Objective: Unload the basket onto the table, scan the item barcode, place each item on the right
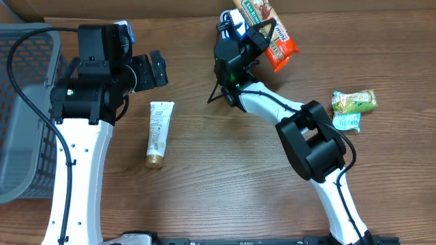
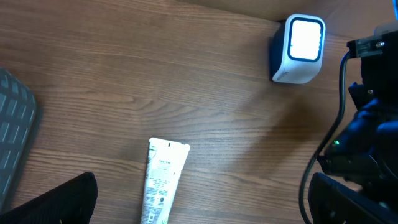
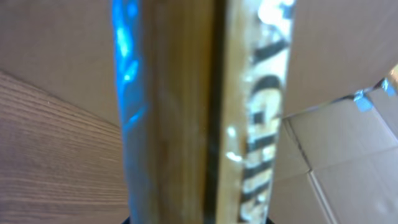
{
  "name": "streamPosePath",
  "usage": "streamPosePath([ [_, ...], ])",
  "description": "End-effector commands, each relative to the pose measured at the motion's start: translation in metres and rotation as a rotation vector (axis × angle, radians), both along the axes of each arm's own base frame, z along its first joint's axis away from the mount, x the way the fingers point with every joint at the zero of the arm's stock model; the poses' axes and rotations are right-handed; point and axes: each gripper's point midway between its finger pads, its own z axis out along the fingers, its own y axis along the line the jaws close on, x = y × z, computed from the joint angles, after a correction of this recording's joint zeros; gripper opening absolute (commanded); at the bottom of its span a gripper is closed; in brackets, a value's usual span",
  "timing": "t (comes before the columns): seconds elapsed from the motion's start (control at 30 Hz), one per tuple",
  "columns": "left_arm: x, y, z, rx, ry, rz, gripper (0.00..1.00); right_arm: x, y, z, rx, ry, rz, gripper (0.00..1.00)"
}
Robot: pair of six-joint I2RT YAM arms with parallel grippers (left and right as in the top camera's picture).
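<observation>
My right gripper (image 1: pixel 257 37) is shut on an orange and gold snack package (image 1: pixel 274 33), holding it up at the back of the table. The blue-and-white scanner (image 1: pixel 227 20) sits just left of it, largely hidden by the arm. In the left wrist view the scanner (image 2: pixel 298 48) stands on the wood with its face lit. The package (image 3: pixel 205 112) fills the right wrist view edge-on and blurred, with blue light along its left side. My left gripper (image 1: pixel 154 70) hangs open above the table, its tips well apart in the wrist view (image 2: pixel 202 210).
A white tube (image 1: pixel 159 133) with a gold cap lies on the table below my left gripper, also seen as the tube (image 2: pixel 160 186). A grey basket (image 1: pixel 20 116) stands at the left edge. A green packet (image 1: pixel 354 101) and a teal packet (image 1: pixel 346 121) lie at the right. Cardboard boxes (image 3: pixel 348 155) back the table.
</observation>
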Motion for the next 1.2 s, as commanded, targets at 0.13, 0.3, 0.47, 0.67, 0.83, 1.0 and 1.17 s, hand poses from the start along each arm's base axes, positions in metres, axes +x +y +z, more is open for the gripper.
streamPosePath([
  [0.13, 0.001, 0.001, 0.004, 0.0, -0.01, 0.015, 1.0, -0.035, 0.024, 0.111, 0.095, -0.081, 0.121, 0.04],
  [0.3, 0.001, 0.001, 0.004, 0.0, -0.01, 0.015, 0.99, -0.038, 0.038, 0.085, 0.113, 0.067, 0.244, 0.04],
  [0.47, 0.001, 0.001, 0.004, 0.0, -0.01, 0.015, 0.99, -0.053, 0.06, 0.057, 0.261, 0.245, 0.43, 0.04],
  [0.67, 0.001, 0.001, 0.004, 0.0, -0.01, 0.015, 1.0, -0.089, 0.085, 0.051, 0.627, 0.391, 0.608, 0.04],
  [0.83, 0.001, 0.001, 0.004, 0.0, -0.01, 0.015, 0.99, -0.115, 0.068, 0.05, 0.977, 0.431, 0.512, 0.04],
  [1.0, 0.001, 0.001, 0.004, 0.0, -0.01, 0.015, 0.99, -0.138, 0.001, 0.008, 1.301, 0.506, 0.11, 0.04],
  [1.17, 0.001, 0.001, 0.004, 0.0, -0.01, 0.015, 0.99, -0.148, -0.07, -0.029, 1.346, 0.55, -0.139, 0.04],
])
